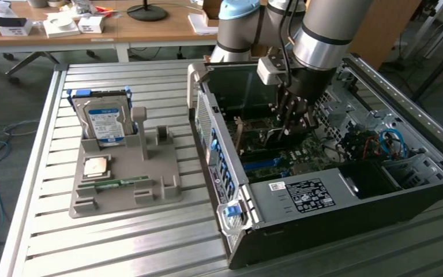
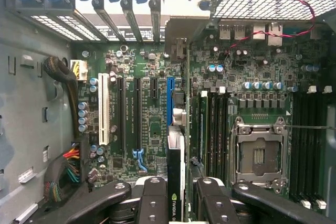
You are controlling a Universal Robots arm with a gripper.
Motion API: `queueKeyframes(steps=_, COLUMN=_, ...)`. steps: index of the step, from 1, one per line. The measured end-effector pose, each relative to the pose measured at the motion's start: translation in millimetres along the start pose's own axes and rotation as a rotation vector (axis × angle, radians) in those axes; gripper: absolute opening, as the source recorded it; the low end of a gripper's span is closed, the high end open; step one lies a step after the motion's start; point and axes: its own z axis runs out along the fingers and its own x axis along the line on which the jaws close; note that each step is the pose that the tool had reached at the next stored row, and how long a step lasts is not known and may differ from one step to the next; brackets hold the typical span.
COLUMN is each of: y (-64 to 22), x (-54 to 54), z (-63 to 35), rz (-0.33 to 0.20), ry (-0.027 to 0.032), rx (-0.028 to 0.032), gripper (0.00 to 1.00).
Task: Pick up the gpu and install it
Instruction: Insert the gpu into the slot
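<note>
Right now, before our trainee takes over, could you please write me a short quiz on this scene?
1. True or false: the gripper holds the gpu inside the computer case.
2. What stands upright in the grey holder on the table? A) hard drive B) keyboard C) fan
3. Fill in: the CPU socket is ____ (filled/empty).
Key: 1 true; 2 A; 3 empty.
</note>
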Motion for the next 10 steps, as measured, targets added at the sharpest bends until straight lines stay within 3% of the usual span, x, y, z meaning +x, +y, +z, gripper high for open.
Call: queueKeyframes(steps=10, y=-0.1, x=0.2, z=7.0, rz=0.0, ry=-0.0001, rx=0.0, gripper=0.26)
